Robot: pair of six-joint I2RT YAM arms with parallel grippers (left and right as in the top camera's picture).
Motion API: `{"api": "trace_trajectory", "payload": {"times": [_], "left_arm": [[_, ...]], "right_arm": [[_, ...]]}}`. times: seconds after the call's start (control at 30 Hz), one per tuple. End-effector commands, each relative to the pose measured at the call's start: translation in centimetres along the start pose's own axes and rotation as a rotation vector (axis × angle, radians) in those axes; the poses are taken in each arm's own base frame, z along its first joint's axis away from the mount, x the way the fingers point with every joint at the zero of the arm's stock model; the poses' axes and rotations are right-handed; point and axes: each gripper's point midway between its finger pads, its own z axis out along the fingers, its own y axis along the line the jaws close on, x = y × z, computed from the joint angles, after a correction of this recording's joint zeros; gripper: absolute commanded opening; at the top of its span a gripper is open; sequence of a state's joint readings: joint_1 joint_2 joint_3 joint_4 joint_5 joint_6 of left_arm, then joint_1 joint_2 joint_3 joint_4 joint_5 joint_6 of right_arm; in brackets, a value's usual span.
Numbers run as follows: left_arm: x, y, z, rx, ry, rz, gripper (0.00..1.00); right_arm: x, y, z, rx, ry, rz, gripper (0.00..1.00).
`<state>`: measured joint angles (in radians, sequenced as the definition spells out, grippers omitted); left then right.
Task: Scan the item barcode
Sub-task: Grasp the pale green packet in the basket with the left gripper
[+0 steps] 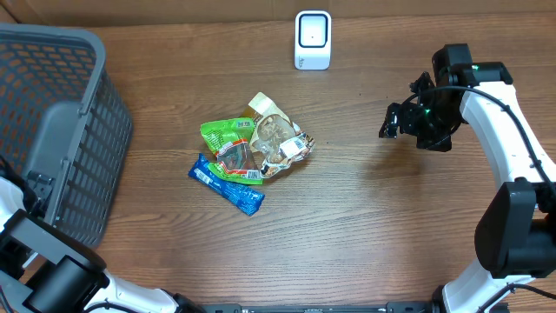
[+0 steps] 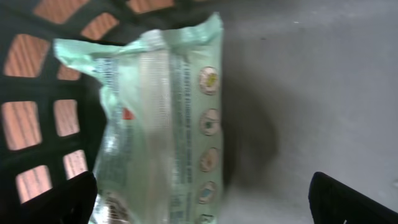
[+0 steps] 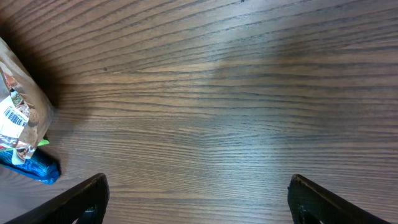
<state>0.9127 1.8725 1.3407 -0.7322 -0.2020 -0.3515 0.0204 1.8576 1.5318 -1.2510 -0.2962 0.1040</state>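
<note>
On the wooden table [image 1: 365,217], at centre, three snack packets lie in an overlapping pile: a green packet [image 1: 221,135], a brown packet [image 1: 271,135] partly across it, and a blue packet [image 1: 228,184] at the near-left edge, touching the others. One barcode label [image 3: 13,115] shows on the end of the brown packet that faces the right arm. At the far edge the white scanner [image 1: 313,39] stands upright, well apart from the pile. At the left side sits a grey mesh basket [image 1: 78,130].

Over bare wood to the right of the pile hangs the right gripper [image 1: 393,122], fingers spread wide, nothing between them.

Over the inside of the basket hangs the left gripper [image 2: 205,202], fingers likewise apart and holding nothing. Beneath it a pale green packet [image 2: 161,124] lies in the basket, against the mesh wall. Its print is too blurred to read.
</note>
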Motion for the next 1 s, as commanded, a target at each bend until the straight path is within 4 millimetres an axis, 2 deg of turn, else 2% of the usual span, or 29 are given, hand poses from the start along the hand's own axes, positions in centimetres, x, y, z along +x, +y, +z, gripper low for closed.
{"api": "trace_trajectory", "payload": {"times": [0.0,0.23,0.3,0.4,0.43,0.5,0.63,0.7,0.83,0.93,0.97], "left_arm": [[-0.2,1.5,0.7,-0.048,0.001,-0.013,1.00],[0.2,2.2,2.4,-0.067,0.030,-0.023,0.99],[0.7,2.2,3.2,-0.074,0.052,-0.018,0.95],[1.5,1.9,4.4,-0.069,0.091,-0.011,0.74],[1.8,1.6,4.7,-0.056,0.102,-0.010,0.50],[1.7,1.4,4.7,-0.041,0.103,-0.012,0.26],[1.7,0.0,4.3,0.037,0.120,-0.009,0.06],[0.5,-2.1,2.6,0.151,0.129,0.011,0.04],[-2.6,-4.6,-1.5,0.262,0.104,0.029,0.04],[-4.6,-6.5,-5.4,0.328,0.071,0.062,0.04],[-5.4,-7.4,-7.4,0.358,0.053,0.076,0.04]], "right_arm": [[-0.5,0.3,-1.5,0.000,-0.048,-0.020,0.93],[-0.4,0.3,-1.5,0.001,-0.041,-0.018,0.93],[-0.3,0.3,-1.5,0.001,-0.041,-0.017,0.93],[-0.3,0.3,-1.5,0.002,-0.037,-0.016,0.93],[-0.2,0.3,-1.5,0.002,-0.034,-0.015,0.93],[-0.1,0.3,-1.5,0.002,-0.033,-0.014,0.93],[-0.2,0.3,-1.5,0.002,-0.034,-0.015,0.93],[-0.2,0.3,-1.5,0.002,-0.034,-0.015,0.94],[-0.2,0.3,-1.5,0.002,-0.034,-0.015,0.94],[-0.2,0.3,-1.5,0.002,-0.034,-0.015,0.94],[-0.2,0.3,-1.5,0.002,-0.034,-0.015,0.94]]}}
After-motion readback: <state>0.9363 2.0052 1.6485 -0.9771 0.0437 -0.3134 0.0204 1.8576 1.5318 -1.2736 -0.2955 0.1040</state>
